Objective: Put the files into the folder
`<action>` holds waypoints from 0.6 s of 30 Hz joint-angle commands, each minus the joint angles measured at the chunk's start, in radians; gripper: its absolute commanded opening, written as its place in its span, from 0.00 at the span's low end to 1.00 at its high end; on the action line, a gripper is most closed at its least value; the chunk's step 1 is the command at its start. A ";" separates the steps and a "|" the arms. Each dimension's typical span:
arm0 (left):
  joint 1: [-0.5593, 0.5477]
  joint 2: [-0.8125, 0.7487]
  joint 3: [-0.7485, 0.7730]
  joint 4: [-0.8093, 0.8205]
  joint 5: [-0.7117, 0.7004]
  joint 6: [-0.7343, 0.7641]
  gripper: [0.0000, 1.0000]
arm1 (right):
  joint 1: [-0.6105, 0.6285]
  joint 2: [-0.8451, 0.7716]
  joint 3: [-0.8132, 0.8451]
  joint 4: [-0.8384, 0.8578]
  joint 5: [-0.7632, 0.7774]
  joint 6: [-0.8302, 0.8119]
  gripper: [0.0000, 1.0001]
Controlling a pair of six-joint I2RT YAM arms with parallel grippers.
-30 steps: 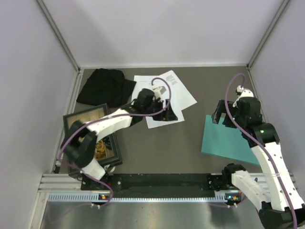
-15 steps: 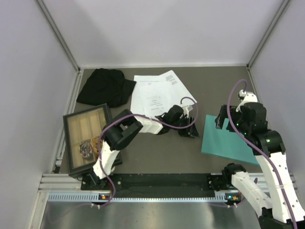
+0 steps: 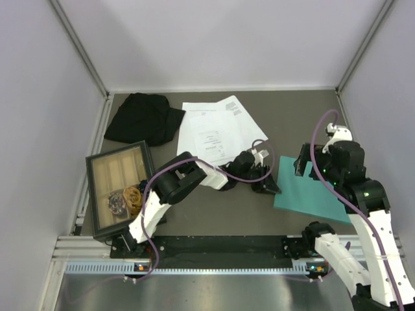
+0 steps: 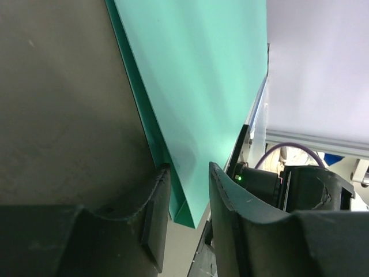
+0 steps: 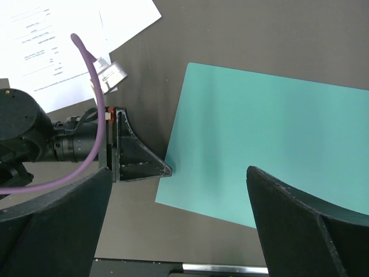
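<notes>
The files are white printed sheets, fanned at the back middle of the table; they also show in the right wrist view. The teal folder lies flat at the right. My left gripper is stretched far right, low at the folder's near-left edge. In the left wrist view its jaws stand a little apart with the folder's edge and corner between them, not pinched. My right gripper hovers above the folder, wide open and empty. The left gripper's tip touches the folder's left edge.
A black cloth lies at the back left. A dark-framed wooden tray with small items sits at the left. Grey walls close in the table on three sides.
My left gripper has swung from the files rightwards to the folder's left edge. My right gripper has shifted slightly and stays above the folder.
</notes>
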 commanded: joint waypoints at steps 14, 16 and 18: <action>-0.015 0.057 -0.046 0.321 0.010 -0.193 0.33 | -0.007 0.100 0.009 0.030 -0.007 0.114 0.99; -0.016 0.074 -0.041 0.354 0.018 -0.210 0.25 | -0.007 0.124 0.026 0.022 -0.021 0.116 0.99; -0.016 0.080 -0.044 0.392 0.015 -0.230 0.15 | -0.007 0.126 0.028 0.016 -0.015 0.139 0.99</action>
